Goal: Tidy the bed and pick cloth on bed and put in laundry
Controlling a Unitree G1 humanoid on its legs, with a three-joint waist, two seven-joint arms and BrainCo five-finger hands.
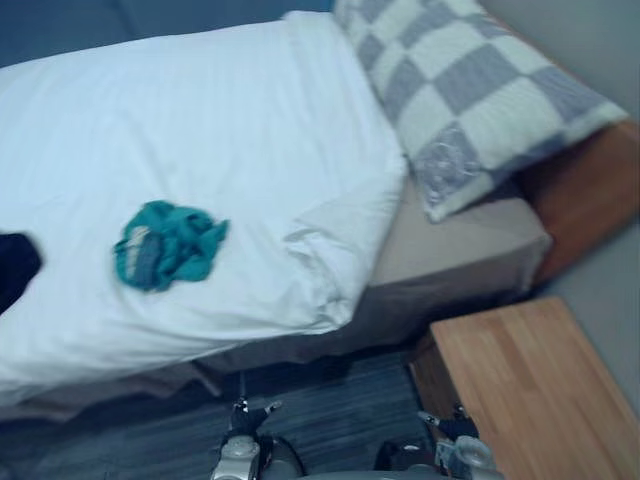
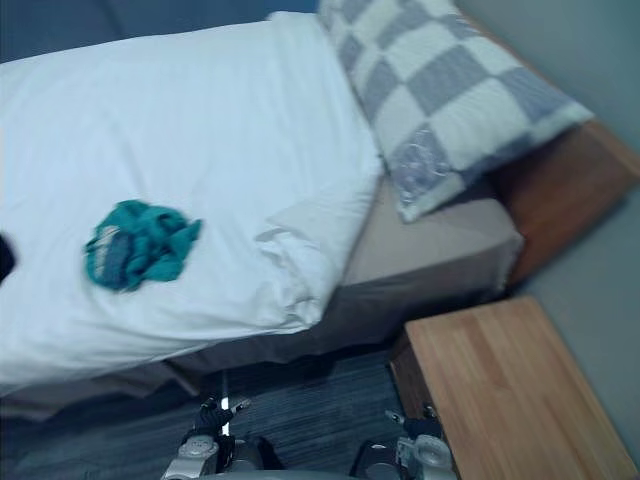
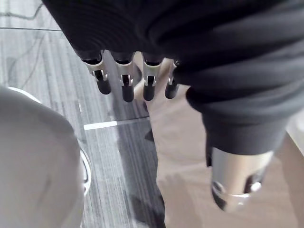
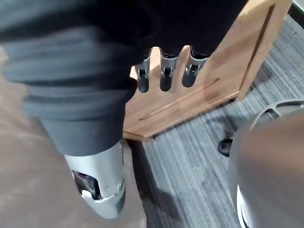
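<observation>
The left hand (image 3: 156, 33) hangs with its silver, dark-tipped fingers (image 3: 126, 88) straight and a little apart, holding nothing, the thumb (image 3: 232, 190) set off to one side. Past them lies the grey striped carpet (image 3: 109, 156). The right hand (image 4: 95, 47) hangs the same way, fingers (image 4: 165, 76) loose and empty, in front of the light wooden bedside table (image 1: 535, 390), which stands on the carpet just beside the bed. The crumpled teal cloth (image 1: 165, 245) lies well apart from both hands, on the white duvet (image 1: 200, 120), toward the robot's left and near the duvet's near edge. The duvet's right corner is rumpled and folded back, baring the beige mattress sheet (image 1: 450, 240). A large grey-and-white checked pillow (image 1: 470, 90) lies tilted at the head of the bed, against the brown wooden bed frame (image 1: 590, 190). A dark piece of fabric (image 1: 15, 265) shows at the left edge, on the duvet.
</observation>
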